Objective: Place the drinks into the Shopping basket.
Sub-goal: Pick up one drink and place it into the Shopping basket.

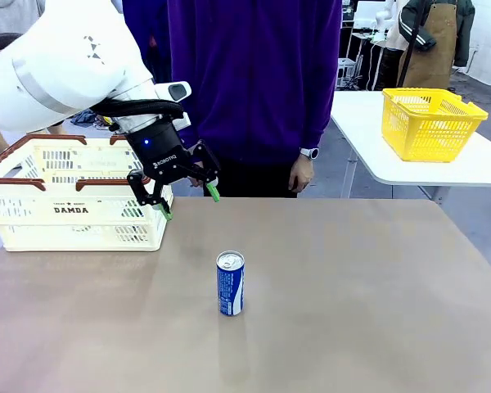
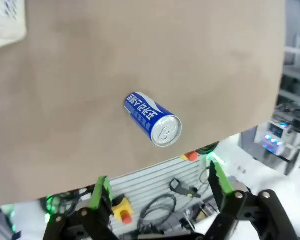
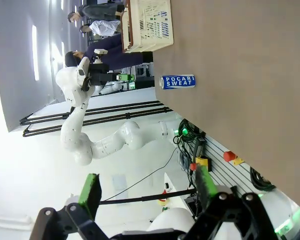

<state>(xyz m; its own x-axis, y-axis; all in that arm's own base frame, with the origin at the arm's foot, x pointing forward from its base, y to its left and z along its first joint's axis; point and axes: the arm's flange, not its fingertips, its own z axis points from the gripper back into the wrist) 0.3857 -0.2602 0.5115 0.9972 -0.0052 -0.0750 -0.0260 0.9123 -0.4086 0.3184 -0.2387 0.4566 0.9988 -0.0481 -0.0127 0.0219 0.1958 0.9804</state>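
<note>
We see one Pocari Sweat can [image 1: 230, 283] upright at table centre, outside Shopping basket [image 1: 33, 219] at frame left. Left gripper [image 1: 186, 201] beside basket, fingers wide, empty. Right gripper [image 3: 146, 187] wide, empty. We judge basket contents unclear.

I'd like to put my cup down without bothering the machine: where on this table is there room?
Right of the blue can, the tabletop is bare to its edge, as is the near strip. The far left corner is crowded: the cream basket and the left hand.
</note>
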